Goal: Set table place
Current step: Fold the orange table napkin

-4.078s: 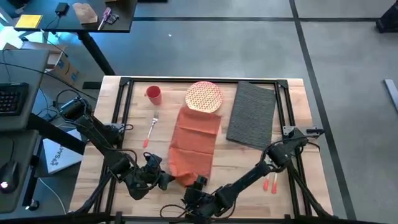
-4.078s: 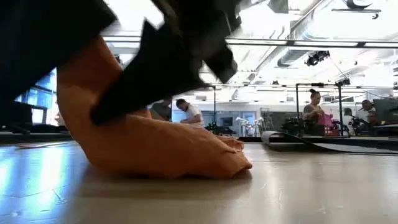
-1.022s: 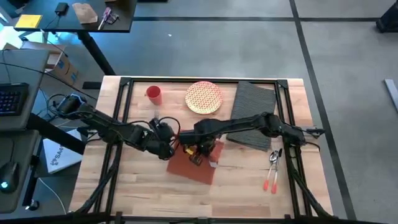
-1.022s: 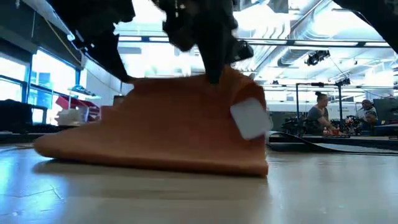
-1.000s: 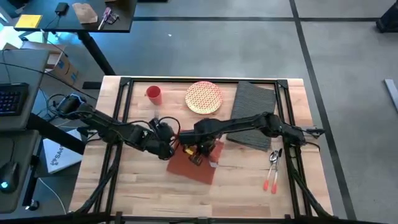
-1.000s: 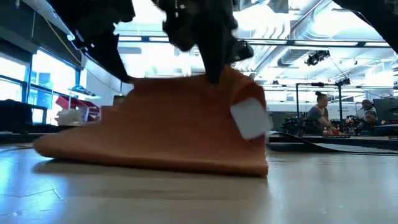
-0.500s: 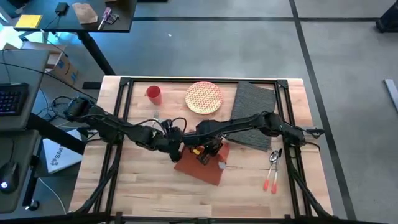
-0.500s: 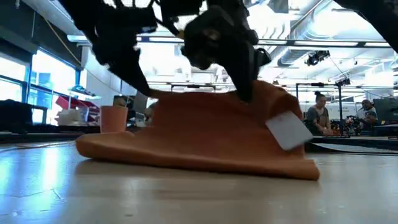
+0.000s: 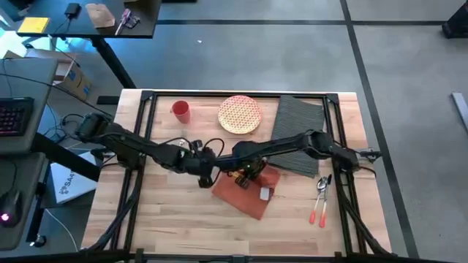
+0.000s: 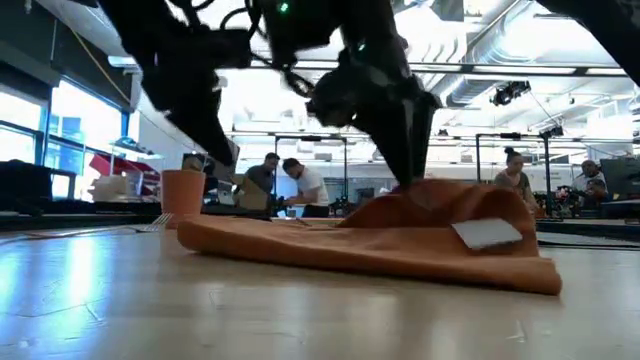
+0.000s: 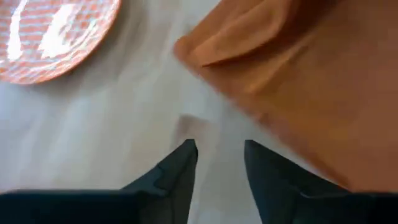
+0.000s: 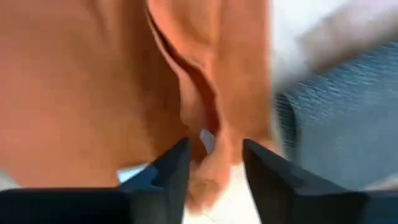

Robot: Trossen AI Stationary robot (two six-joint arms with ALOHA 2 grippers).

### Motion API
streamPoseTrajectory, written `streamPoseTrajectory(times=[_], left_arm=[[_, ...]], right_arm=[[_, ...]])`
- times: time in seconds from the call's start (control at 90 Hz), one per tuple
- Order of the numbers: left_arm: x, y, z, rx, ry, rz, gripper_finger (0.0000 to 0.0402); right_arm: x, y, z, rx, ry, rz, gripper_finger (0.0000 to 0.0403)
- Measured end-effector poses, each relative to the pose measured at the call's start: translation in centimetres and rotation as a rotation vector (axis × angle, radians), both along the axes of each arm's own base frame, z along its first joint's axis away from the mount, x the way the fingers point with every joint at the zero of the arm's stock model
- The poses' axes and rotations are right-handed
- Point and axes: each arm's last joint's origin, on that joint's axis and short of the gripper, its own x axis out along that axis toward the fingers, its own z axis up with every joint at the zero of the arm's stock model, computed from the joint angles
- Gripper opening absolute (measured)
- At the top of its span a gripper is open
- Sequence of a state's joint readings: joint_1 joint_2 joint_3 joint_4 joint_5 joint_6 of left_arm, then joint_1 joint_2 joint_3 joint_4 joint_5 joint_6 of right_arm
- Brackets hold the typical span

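Note:
The rust-orange napkin (image 9: 248,191) lies folded on the table (image 9: 175,223), in front of the plate (image 9: 239,114); its white tag (image 10: 487,232) faces up. The dark grey placemat, the place (image 9: 296,133), lies at the far right. My left gripper (image 11: 219,152) hangs open over bare wood just left of the napkin (image 11: 311,93), touching nothing. My right gripper (image 12: 214,155) is open at the napkin's far edge, its fingers on either side of a raised fold (image 12: 205,124). My right gripper comes down from above on the napkin's far edge, and a raised fold (image 12: 208,146) stands between its open fingers. I cannot tell whether the fingers touch the cloth. The napkin lies on the table and bulges up only under this gripper (image 10: 425,195).
A red cup (image 9: 180,110) stands at the far left, with a fork (image 9: 183,139) just nearer. Red-handled cutlery (image 9: 319,199) lies at the right, in front of the placemat. Bare wood spreads along the near edge.
Both grippers have carried the napkin a little to the right and come down. The napkin, held up like a tent a second ago, has sunk onto the table. Its left part now lies flat and clear of my left gripper; only the part under my right gripper stays raised.

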State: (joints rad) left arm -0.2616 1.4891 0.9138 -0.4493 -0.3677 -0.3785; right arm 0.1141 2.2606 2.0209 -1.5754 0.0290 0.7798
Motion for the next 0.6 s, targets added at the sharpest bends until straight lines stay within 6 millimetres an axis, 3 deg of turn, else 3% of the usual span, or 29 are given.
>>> streamPoseTrajectory(times=[0.111,0.256,0.456,0.6], left_arm=[[0.8,-0.8,0.1,-0.098,-0.043,-0.144,0.0131],[1.9,-1.1,-0.7,-0.165,-0.065,-0.216,0.0116],[3.3,-1.6,-4.3,-0.286,0.023,-0.281,0.0085],[3.2,-1.7,-7.6,-0.353,0.191,-0.185,0.0063]], right_arm=[[-0.5,-0.5,1.8,-0.094,-0.054,0.030,0.0195],[-1.7,-0.3,4.8,-0.142,-0.139,0.057,0.0198],[-4.3,3.3,9.3,-0.204,-0.304,0.105,0.0185],[-5.4,5.1,10.3,-0.211,-0.348,0.114,0.0183]])
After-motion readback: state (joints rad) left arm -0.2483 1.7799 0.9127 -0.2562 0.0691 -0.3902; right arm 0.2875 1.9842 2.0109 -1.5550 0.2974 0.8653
